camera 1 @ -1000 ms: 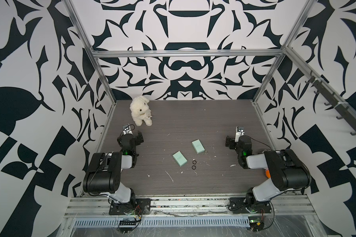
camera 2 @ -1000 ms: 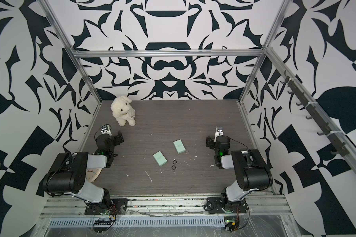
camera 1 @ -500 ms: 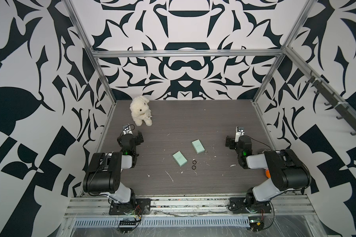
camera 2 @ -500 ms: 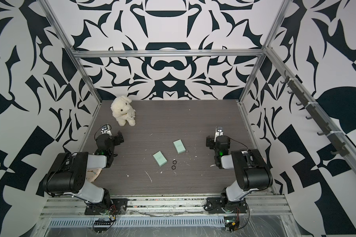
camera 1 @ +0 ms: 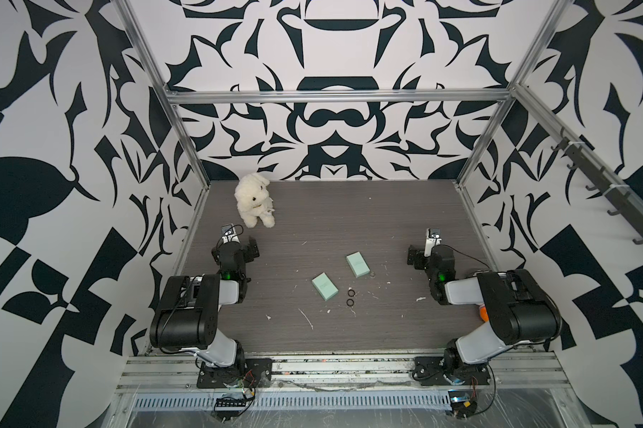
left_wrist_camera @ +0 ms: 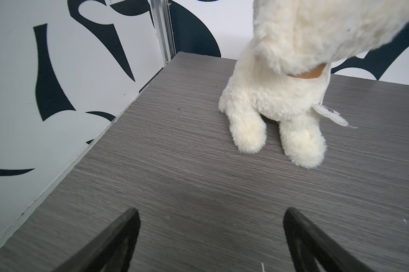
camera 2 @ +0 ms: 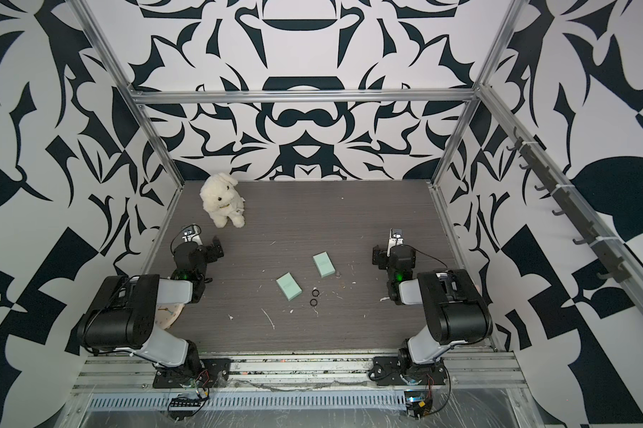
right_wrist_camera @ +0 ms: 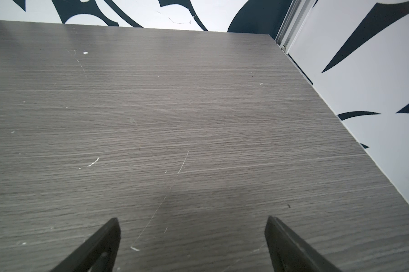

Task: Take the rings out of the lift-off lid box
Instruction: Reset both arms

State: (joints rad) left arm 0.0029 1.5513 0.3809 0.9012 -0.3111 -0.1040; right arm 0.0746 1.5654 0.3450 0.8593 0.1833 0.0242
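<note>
- Both top views, arms: the left arm [camera 1: 186, 311] and the right arm [camera 1: 512, 304] sit folded low at the near left and near right corners of the table [camera 1: 331, 215]. Their wrists point toward the far wall.
- Both top views, task things: two black rings [camera 1: 351, 293] lie bare on the table near its centre, just right of the nearer of the two mint boxes [camera 1: 325, 291]. A paler grey ring [camera 1: 371, 274] lies just beside the farther box. No ring is seen inside either box, and both arms are well apart from them.
- Both top views, surroundings: a white plush dog [camera 2: 222, 200] sits far left, just beyond the left wrist. White scraps [camera 1: 307, 318] dot the near half.
- Left wrist view: the left gripper [left_wrist_camera: 211, 212] has its jaws spread wide over bare table with nothing between them. The plush dog's paws stand ahead of it.
- Right wrist view: the right gripper [right_wrist_camera: 193, 219] likewise has its jaws wide apart and holds nothing. Only scratched table lies ahead, with the right wall beside it.
</note>
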